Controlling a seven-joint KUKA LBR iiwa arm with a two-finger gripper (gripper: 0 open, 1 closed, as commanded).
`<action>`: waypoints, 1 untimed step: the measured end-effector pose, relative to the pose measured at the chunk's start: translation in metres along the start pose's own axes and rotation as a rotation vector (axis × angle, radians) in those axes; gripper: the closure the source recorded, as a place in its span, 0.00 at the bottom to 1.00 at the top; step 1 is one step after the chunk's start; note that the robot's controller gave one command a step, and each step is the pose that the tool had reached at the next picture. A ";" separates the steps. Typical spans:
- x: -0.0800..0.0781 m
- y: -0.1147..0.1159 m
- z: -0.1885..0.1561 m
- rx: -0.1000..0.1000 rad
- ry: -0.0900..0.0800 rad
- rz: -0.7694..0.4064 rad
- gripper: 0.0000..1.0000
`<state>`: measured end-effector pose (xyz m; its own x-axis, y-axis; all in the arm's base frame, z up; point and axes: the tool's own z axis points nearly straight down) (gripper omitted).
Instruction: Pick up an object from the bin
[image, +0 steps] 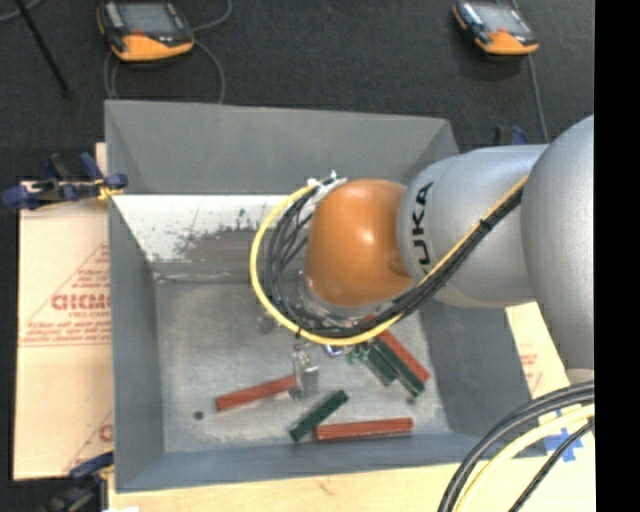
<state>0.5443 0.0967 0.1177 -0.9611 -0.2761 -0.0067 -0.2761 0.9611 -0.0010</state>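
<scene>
- Gripper (305, 378) is low in the bin (135, 330), at the right end of a red bar (250, 396) lying front-middle on the floor.
- Gripper opening: cannot tell.
- Green bar (320, 414) lies tilted just below-right of the gripper.
- Second red bar (365, 429) lies by the front wall, at the green bar's lower end.
- Small pile (398, 366) of green and red bars at right, by the arm.

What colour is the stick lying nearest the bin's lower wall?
The stick is red, as seen in the camera view.

Bright light whitens the bin (200, 215) at its far wall; the orange cover (350, 240) above its floor shows a soft sheen (shadow beneath).
</scene>
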 end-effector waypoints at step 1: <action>0.023 0.020 0.049 -0.003 0.008 -0.026 0.00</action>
<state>0.5168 0.1096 0.0683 -0.9537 -0.3007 0.0009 -0.3007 0.9537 0.0019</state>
